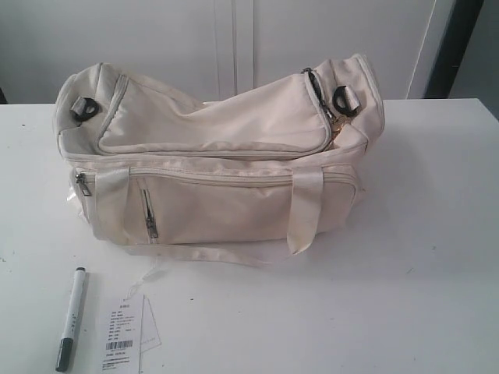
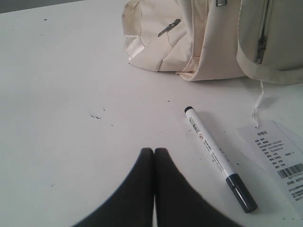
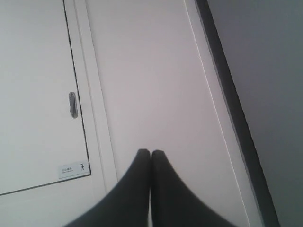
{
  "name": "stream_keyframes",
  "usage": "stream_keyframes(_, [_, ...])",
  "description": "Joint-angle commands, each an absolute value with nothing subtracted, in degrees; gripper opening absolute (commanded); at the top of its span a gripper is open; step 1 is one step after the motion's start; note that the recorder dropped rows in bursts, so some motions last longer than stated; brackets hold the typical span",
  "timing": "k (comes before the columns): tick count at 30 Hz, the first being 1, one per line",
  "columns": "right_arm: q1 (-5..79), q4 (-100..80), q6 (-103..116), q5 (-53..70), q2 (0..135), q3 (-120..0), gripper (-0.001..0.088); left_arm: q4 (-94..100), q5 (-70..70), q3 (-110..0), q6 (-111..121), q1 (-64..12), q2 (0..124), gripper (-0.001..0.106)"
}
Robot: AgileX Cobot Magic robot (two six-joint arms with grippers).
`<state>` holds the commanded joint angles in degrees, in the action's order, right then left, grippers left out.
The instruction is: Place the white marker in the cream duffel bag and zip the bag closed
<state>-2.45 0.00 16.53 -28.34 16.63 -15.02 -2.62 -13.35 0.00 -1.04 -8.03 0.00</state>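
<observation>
The white marker (image 1: 70,318) lies free at lower left, below the cream duffel bag (image 1: 218,156), awaiting pickup; left hand (image 2: 154,152) and right hand (image 3: 150,153) are clenched, empty.

Cream duffel bag (image 1: 234,148) soft slightly glossy cloth; white marker (image 1: 71,315) smooth plastic.

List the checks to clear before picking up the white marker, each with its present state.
1. White marker lies free on the table, nothing on it: ok.
2. Left gripper open for the pick: not ok, jaws shut.
3. Right gripper aimed at the work: not ok, shut, facing a door.
4. Cream duffel bag opened at the top: cannot tell.
5. Paper tag apart from marker: ok.
</observation>
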Motion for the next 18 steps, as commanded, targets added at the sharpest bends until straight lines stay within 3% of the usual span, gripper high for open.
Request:
stream_keyframes(9, [-2.45, -5.88, 16.7, -25.86, 29.33, -25.47, 0.0, -2.62, -13.35, 0.0, -1.04, -8.03, 0.0, 0.0])
stream_keyframes(18, [-2.45, -9.02, 16.7, -13.63, 38.78, -35.32, 0.0, -2.74, -13.35, 0.0, -0.66, -8.03, 0.0, 0.0])
